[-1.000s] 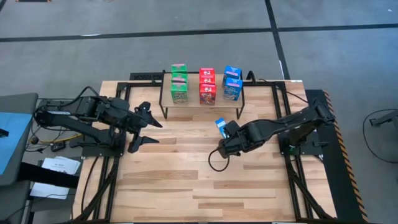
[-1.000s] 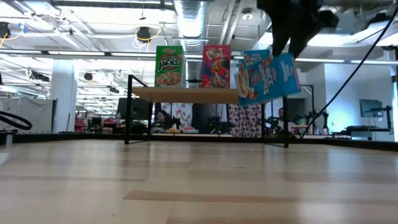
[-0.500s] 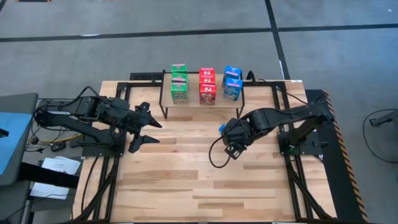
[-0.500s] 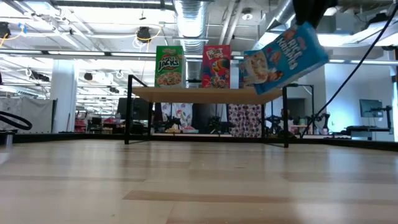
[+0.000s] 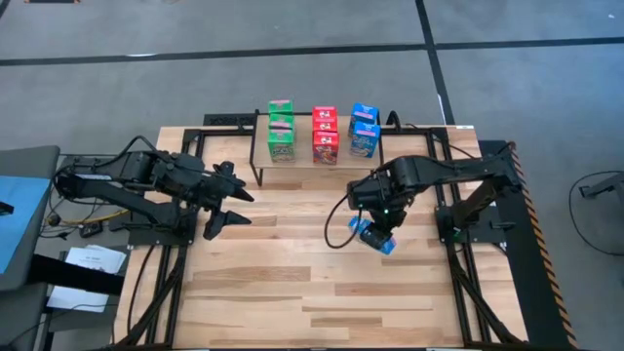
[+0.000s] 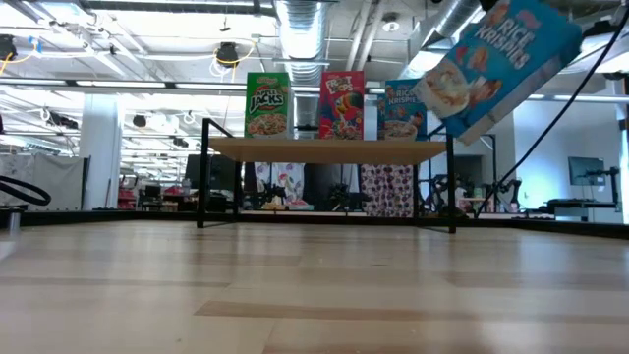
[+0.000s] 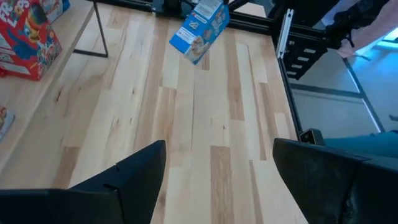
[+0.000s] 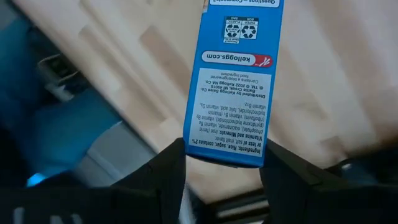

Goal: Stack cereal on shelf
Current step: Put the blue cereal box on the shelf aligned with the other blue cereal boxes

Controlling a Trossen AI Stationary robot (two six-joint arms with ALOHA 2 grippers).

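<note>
My right gripper (image 5: 380,222) is shut on a blue cereal box (image 5: 375,237), held high over the table's middle right; the same blue box (image 6: 496,64) shows tilted in the low view. The shelf (image 5: 302,148) stands at the far middle on thin black legs. On it stand green boxes (image 5: 281,132), red boxes (image 5: 325,135) and blue boxes (image 5: 364,130). My left gripper (image 5: 237,206) waits open over the table's left, with nothing between its fingers (image 7: 124,180). My right gripper pinches the blue box at one end (image 8: 227,152), one finger (image 8: 171,171) on each broad face, the narrow printed side turned toward the wrist camera. The fingers point steeply down from above. The box reaches on below them, tilted and lifted clear of the table.
Black frame rails (image 5: 492,244) run along the table's right side, and a black cable loop (image 5: 336,255) hangs by the right arm. Bare slatted tabletop (image 5: 292,283) spreads across the middle and near side. A red box (image 7: 25,37) shows on the shelf in the left wrist view.
My right gripper has risen and swung from beside the shelf's right leg toward the table's near right, turning from a slant to point steeply down. The blue box has gone with it, climbing and tipping over further.
</note>
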